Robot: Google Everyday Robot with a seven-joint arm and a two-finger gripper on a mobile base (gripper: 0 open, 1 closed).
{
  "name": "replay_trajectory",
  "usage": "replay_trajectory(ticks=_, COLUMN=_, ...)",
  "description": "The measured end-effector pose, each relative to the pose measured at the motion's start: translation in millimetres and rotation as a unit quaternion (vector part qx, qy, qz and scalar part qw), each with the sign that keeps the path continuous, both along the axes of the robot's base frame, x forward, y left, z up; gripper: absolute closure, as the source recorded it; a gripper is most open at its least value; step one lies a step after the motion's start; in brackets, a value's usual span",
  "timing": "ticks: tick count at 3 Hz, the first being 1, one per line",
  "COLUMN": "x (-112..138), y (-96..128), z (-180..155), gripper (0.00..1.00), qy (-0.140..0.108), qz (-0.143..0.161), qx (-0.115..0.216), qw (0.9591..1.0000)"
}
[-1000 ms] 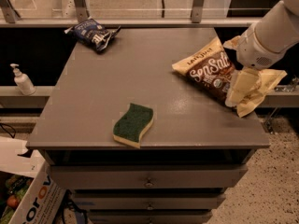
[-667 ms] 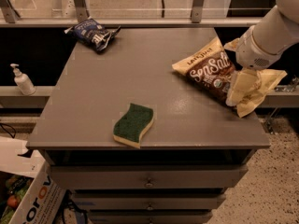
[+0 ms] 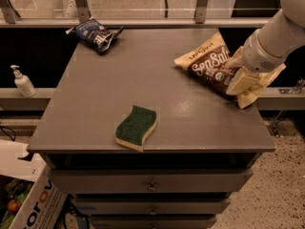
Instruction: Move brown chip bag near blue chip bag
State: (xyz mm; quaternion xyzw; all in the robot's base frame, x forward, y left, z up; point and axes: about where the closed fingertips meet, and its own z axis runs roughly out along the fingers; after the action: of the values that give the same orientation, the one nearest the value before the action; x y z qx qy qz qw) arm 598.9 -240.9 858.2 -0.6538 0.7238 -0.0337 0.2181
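1. The claw has lowered and begun closing since a second ago: it sits at the right end of the brown chip bag [image 3: 207,63]. Whether it grips the bag, I cannot tell.
2. That one bag lies flat by the bench's [image 3: 143,80] right edge, probably for a sideways pull.
3. One sponge [image 3: 137,127] lies near the front. One blue chip bag [image 3: 95,35] lies at the far left corner, well apart.

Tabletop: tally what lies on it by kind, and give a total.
Chip bags: 2 (brown chip bag, blue chip bag)
Sponge: 1
Total: 3
Not counted: the gripper, at the brown chip bag's right end.
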Motion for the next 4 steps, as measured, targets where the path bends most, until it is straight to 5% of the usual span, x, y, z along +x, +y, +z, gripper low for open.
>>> replay_trajectory(ticks=2, x=3, y=7, z=11, gripper=0.87, qy=-0.006, qz=0.005, qx=0.010, qw=0.9999)
replay_trajectory(ticks=3, x=10, y=21, z=25, gripper=1.00, qy=-0.015, qz=0.011, qx=0.027, qw=0.9995)
replay_trajectory(ticks=4, x=24, y=42, z=44, gripper=1.00, qy=-0.032, qz=0.022, qx=0.044, qw=0.9983)
